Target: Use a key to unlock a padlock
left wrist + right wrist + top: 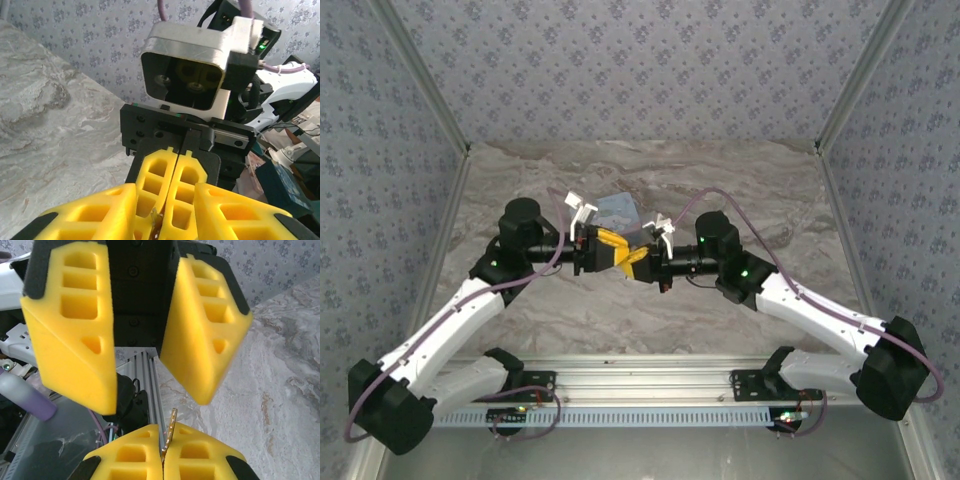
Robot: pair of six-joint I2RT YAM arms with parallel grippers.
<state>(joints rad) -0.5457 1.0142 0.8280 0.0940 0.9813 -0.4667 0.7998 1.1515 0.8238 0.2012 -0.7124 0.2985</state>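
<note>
My right gripper (165, 432) is shut on a thin brass key (171, 422), whose blade sticks up out of the closed yellow fingertips. My left gripper (152, 400) faces it tip to tip in mid-air, open, its two yellow fingers standing either side of the key's line. In the left wrist view the left gripper (164, 192) brackets the right gripper's closed fingers (187, 185), with the key (155, 217) poking out between them. From above, the left gripper (608, 243) and right gripper (638, 262) meet over the middle of the table. The padlock is hidden.
A pale-blue tin (618, 210) lies on the marble table (650, 310) just behind the two grippers. Patterned walls close in the back and both sides. An aluminium rail (650, 385) with the arm bases runs along the near edge.
</note>
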